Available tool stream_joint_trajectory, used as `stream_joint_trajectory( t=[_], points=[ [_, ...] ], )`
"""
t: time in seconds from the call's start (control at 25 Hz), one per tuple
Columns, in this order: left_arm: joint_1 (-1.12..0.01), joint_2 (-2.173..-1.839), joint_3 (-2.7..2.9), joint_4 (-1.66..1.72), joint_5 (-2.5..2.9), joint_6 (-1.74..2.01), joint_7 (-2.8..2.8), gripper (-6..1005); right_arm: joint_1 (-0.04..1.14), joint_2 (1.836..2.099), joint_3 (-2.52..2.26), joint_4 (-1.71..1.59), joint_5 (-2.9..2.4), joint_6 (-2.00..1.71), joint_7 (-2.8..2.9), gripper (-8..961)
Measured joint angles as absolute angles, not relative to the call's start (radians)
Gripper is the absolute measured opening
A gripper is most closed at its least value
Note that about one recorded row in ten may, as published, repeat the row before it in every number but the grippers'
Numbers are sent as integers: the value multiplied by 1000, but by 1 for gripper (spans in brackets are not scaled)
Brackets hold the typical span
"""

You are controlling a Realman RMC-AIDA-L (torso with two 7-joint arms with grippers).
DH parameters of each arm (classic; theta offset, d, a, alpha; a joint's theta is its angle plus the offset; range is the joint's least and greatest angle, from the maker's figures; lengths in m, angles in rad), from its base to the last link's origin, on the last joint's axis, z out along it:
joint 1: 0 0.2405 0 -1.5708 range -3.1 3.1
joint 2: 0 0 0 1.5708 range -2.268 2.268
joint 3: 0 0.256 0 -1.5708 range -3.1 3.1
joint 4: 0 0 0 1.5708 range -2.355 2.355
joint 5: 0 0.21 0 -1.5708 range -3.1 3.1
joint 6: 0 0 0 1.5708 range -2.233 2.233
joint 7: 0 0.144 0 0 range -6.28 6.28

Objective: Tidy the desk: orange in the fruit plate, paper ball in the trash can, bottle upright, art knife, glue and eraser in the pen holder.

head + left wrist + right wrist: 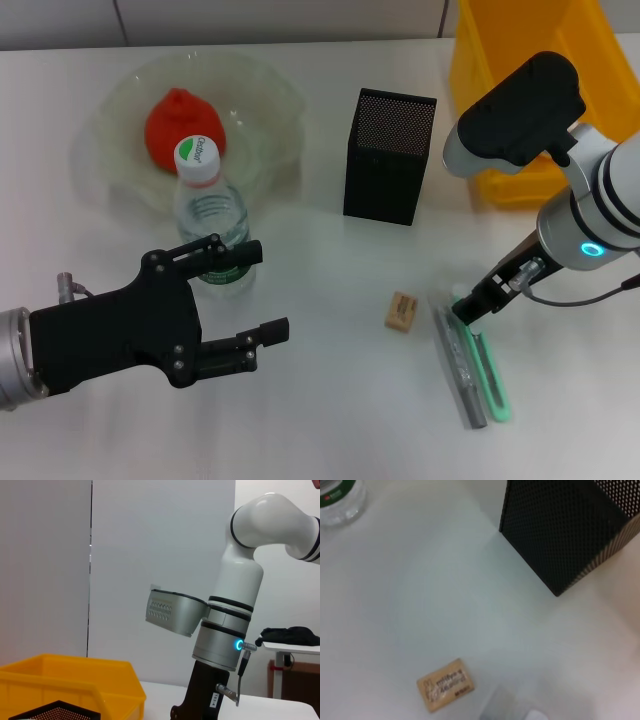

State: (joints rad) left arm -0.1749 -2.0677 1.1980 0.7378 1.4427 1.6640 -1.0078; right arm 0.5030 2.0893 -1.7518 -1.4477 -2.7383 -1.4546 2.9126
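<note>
Left gripper (248, 300): held raised at the near left, just beside the bottle; its fingers are spread wide and nothing is held between them.
Bottle (210, 222): already upright, standing just near of the plate, touching or nearly touching the upper finger of the left gripper; which of the two cannot be told.
Plate (115, 120): set at the far left; the orange (182, 124) is seen lying in it, so that step is judged done.
Holder (389, 155): a black mesh box standing in the middle, far of the eraser; nothing can be seen inside it from the head view.
Eraser (401, 310): lying flat on the desk, near of the holder and just left of the glue, untouched.
Knife (461, 368): a green stick lying on the desk at the near right, with a grey bar, taken to be the glue (490, 378), lying alongside it.
Right gripper (470, 308): lowered onto the far end of the knife and glue; whether its fingers are closed cannot be told.
Bin (520, 90): yellow, at the far right behind the right arm; no paper ball is in view.
Step in hand: the picking of the knife or glue is judged to be under way.
Next move: a firm close on one slim item, a lift, then a carry left and far to the holder's open top.
</note>
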Motion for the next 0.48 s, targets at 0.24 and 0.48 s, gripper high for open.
stream_joint_trajectory(
  t=[0.24,0.48],
  points=[
    [-177,-2068,1198,729,1443,1664,-1008,783,503,2089,-1749,-1429,-2735,-1440,2916,831],
    [-178,-2068,1198,729,1450,1664,-1008,783,503,2089,-1743,-1424,-2733,-1436,2927,830]
  ],
)
